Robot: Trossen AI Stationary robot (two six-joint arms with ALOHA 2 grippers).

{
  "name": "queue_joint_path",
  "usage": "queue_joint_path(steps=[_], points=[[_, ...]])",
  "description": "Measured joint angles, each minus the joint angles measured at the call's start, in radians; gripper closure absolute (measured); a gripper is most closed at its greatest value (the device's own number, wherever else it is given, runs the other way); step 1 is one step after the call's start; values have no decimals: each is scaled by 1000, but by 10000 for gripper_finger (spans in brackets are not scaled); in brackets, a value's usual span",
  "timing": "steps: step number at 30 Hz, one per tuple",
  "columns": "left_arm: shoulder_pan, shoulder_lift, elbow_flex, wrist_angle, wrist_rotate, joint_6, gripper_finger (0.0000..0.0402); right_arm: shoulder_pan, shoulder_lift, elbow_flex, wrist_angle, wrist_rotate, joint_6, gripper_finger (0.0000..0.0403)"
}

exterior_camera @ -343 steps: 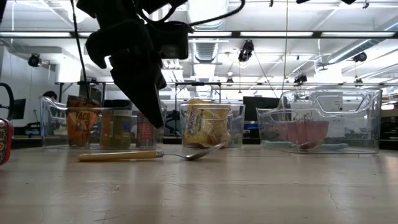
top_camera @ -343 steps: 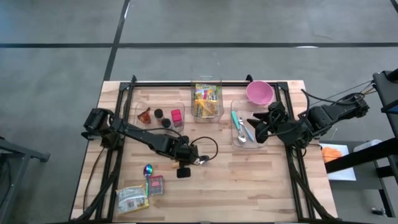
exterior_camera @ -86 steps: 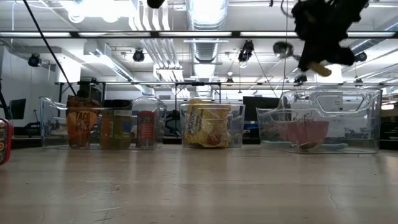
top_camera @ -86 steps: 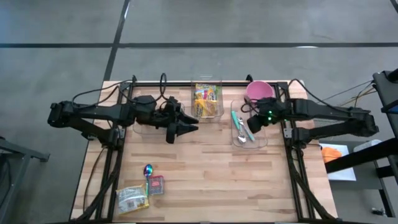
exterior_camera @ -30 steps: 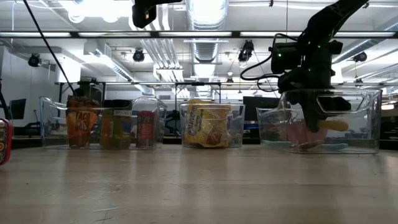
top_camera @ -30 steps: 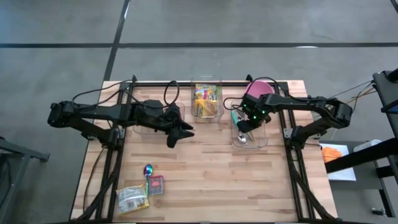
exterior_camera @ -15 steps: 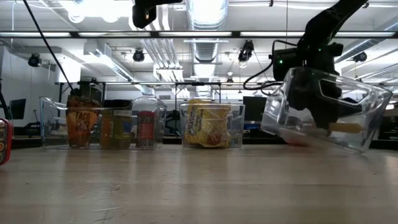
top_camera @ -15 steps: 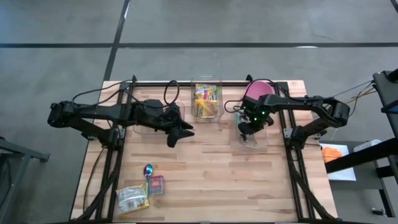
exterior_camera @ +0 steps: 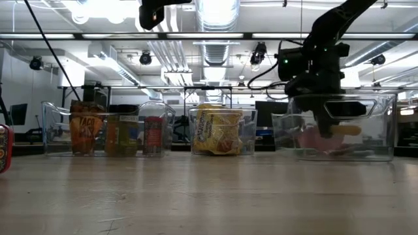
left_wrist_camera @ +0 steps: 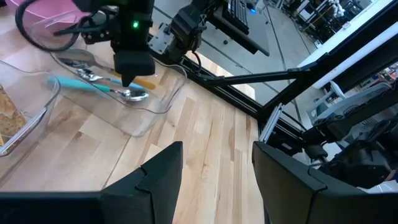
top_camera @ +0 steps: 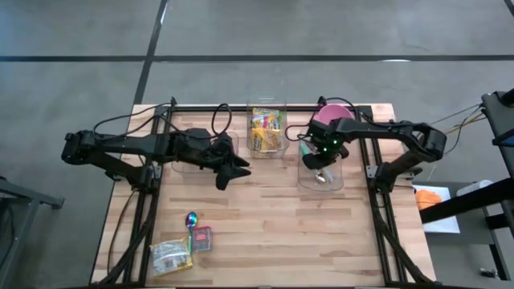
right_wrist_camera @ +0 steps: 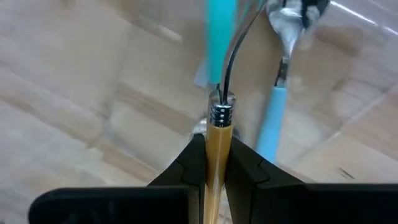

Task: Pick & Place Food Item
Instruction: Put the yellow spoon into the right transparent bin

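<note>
Wooden counter point(top_camera: 265, 217) under workshop lights, utensil bin at the right arm's side.

Inside the clear utensil bin point(top_camera: 321, 181), the right gripper point(top_camera: 323, 158) had its jaws clamped narrow on a yellow-handled spoon point(right_wrist_camera: 217, 140), held low over teal-handled utensils point(left_wrist_camera: 93, 84) with a pink bowl point(top_camera: 329, 119) just behind. Clear bins held a yellow snack bag point(exterior_camera: 219, 132) in the middle and spice packets point(exterior_camera: 85, 134) at the left side. Food packets point(top_camera: 170, 255) lay at the counter's near left corner, side by side. The left gripper point(top_camera: 233, 170) hovered beside its bin, jaws partly open and empty. Judged risk: the gripper might catch the bin wall and tip the bin on withdrawal, or the spoon might snag the teal utensils.
</note>
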Motion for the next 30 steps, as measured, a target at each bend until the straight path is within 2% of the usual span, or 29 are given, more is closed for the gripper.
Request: queue_joint_path(steps=[8, 16, 30], points=[[0, 0, 0, 0, 0, -2, 199, 35, 118, 74, -45, 72, -17, 375], [0, 0, 0, 0, 0, -3, 199, 34, 187, 133, -53, 72, -61, 376], [0, 0, 0, -3, 0, -3, 199, 34, 194, 124, -55, 78, -66, 376]])
